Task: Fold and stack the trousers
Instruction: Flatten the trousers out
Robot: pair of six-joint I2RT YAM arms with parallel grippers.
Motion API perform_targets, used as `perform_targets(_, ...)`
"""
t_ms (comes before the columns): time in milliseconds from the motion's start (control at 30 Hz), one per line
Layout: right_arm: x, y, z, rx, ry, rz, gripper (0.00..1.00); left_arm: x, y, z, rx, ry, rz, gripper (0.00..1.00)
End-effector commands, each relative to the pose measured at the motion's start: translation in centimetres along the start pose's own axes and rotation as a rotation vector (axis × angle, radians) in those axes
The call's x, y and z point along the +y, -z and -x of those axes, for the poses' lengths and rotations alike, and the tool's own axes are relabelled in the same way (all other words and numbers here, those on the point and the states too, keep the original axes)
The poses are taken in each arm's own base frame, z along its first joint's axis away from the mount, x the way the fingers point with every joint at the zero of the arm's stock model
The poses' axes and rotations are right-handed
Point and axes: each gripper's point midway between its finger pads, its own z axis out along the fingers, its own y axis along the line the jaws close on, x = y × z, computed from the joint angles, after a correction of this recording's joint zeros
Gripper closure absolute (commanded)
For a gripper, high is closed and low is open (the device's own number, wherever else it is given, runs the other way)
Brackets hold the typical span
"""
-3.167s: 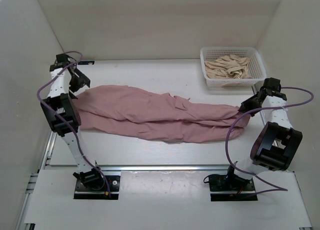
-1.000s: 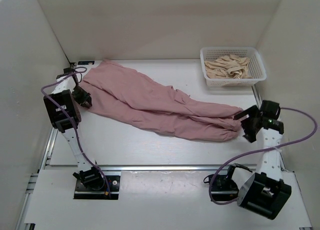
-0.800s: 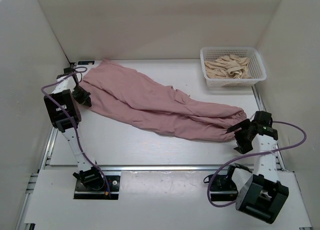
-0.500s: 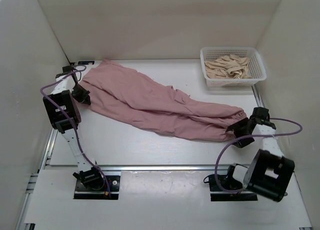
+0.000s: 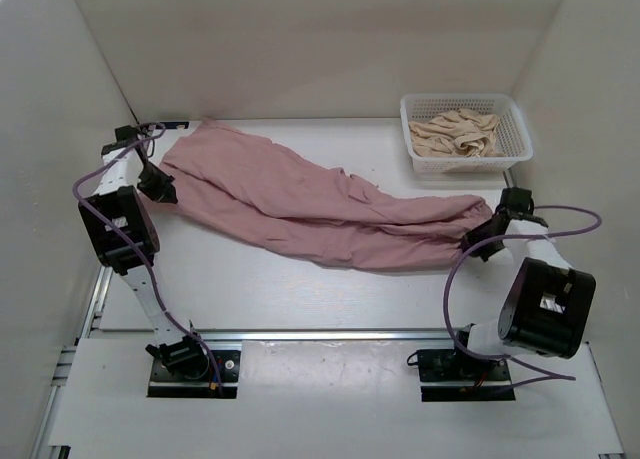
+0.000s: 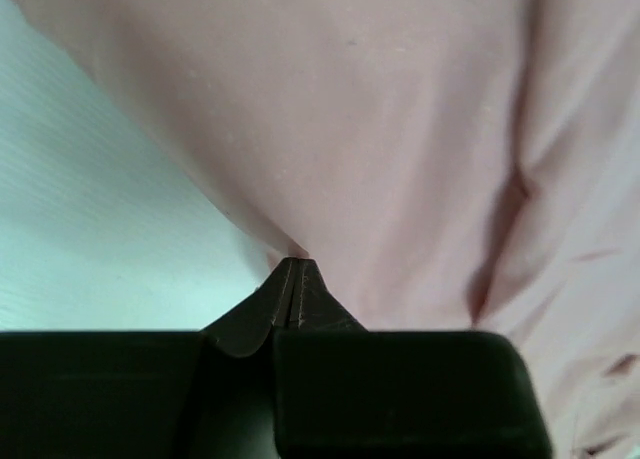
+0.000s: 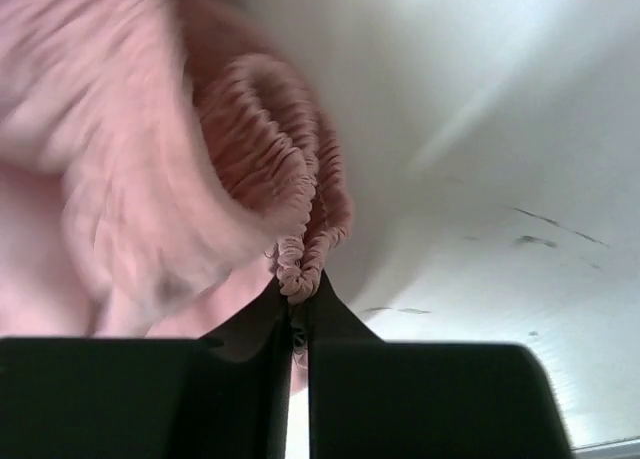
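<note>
Trousers, change: the trousers [image 5: 320,204] lay spread on a slant from the upper left of the top view to its right middle, waist at the left; within the last second the leg ends had shifted a little upward at the right.
Left gripper, change: the left gripper [image 5: 158,185] had gone from fully open to jaws fully closed, pinching the waist-end edge of the fabric, as its wrist view showed [image 6: 295,271].
Right gripper, change: the right gripper [image 5: 478,243] had moved a little down the top view and snapped its jaws closed on the ankle cuffs [image 7: 290,179].
Meaning: both ends looked gripped, so a lift and an end-to-end fold seemed ready to begin; no fold was made yet.
Table: the table [image 5: 300,284] was white, flat and matte, with faint scuffs in the right wrist view.
Fabric: dusty pink, thin, limp, softly creased, the two legs lying side by side.
Basket: a white plastic lattice basket [image 5: 415,157] sat at the upper right, holding crumpled beige cloths [image 5: 458,134].
Cuffs: tightly gathered, ribbed rings, bunched together.
</note>
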Motion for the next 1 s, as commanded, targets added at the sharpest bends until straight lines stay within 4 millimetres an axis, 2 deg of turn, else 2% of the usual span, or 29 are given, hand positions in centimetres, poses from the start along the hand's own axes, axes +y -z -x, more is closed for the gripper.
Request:
perform_targets(0,5.4,5.9,4.4,-0.165,0.053,0.165,1.0,-3.2,7.2,2.4,-0.122,0.02,-0.153,0.9)
perform_targets(67,7.1,10.3,6.1,-0.25,0.093,0.209,1.0,-3.9,9.8,2.8,-0.162,0.022,-0.193,0.9)
perform_targets(100,7.2,11.3,6.6,-0.265,0.104,0.199,1.0,-4.4,11.2,3.4,-0.195,0.018,-0.215,0.9)
perform_targets(167,7.2,13.9,7.3,-0.311,0.134,0.177,1.0,-4.6,13.5,3.4,-0.224,0.015,-0.234,0.9)
perform_targets(233,6.6,15.1,7.2,-0.337,0.142,0.16,1.0,-4.5,15.1,3.6,-0.258,0.015,-0.235,0.9)
perform_targets(267,5.9,15.0,6.6,-0.32,0.141,0.145,1.0,-4.5,16.5,3.5,-0.28,0.012,-0.249,0.9)
perform_targets(300,5.2,15.4,6.3,-0.335,0.132,0.14,1.0,-4.3,17.0,3.2,-0.285,0.012,-0.252,0.9)
perform_targets(333,4.5,15.3,6.0,-0.328,0.123,0.127,1.0,-3.6,17.0,2.8,-0.291,0.017,-0.23,0.9)
perform_targets(367,3.9,15.1,5.4,-0.318,0.122,0.12,1.0,-3.3,18.1,2.5,-0.316,0.016,-0.235,0.9)
perform_targets(400,2.6,14.5,4.0,-0.292,0.109,0.1,1.0,-2.9,18.3,2.2,-0.32,0.019,-0.225,0.9)
perform_targets(433,2.3,14.2,3.3,-0.275,0.111,0.105,1.0,-1.9,17.5,1.4,-0.308,0.014,-0.189,0.9)
perform_targets(467,1.8,13.8,2.6,-0.26,0.112,0.106,1.0,-1.4,17.7,0.7,-0.307,0.014,-0.188,0.9)
perform_targets(500,0.7,12.8,1.3,-0.231,0.1,0.096,1.0,-1.0,17.0,0.1,-0.293,0.015,-0.179,0.9)
perform_targets(533,0.1,12.4,0.7,-0.221,0.099,0.087,1.0,-0.5,15.9,-0.4,-0.274,0.002,-0.163,0.9)
perform_targets(567,-0.3,12.1,0.5,-0.226,0.097,0.08,1.0,-0.4,13.8,-2.6,-0.209,-0.03,-0.146,0.85)
perform_targets(600,-0.9,11.4,0.0,-0.216,0.096,0.071,1.0,-0.4,12.6,-3.5,-0.174,-0.049,-0.147,0.79)
perform_targets(633,-1.0,11.6,0.2,-0.232,0.096,0.069,1.0,-0.5,11.3,-4.5,-0.136,-0.074,-0.148,0.58)
perform_targets(700,-1.3,11.3,0.0,-0.224,0.104,0.061,1.0,0.0,7.6,-6.7,-0.03,-0.101,-0.102,0.27)
perform_targets(767,-1.2,11.1,-0.1,-0.218,0.106,0.071,1.0,0.5,5.8,-7.2,0.006,-0.107,-0.078,0.03)
perform_targets(833,-1.0,11.1,0.0,-0.226,0.107,0.078,1.0,0.8,3.9,-7.4,0.041,-0.104,-0.056,0.01)
perform_targets(900,-1.0,11.1,0.0,-0.226,0.107,0.078,1.0,0.3,3.4,-6.2,0.018,-0.105,-0.049,0.01)
perform_targets(967,-0.8,11.1,0.2,-0.233,0.107,0.084,1.0,0.4,1.7,-5.9,0.04,-0.103,-0.02,0.01)
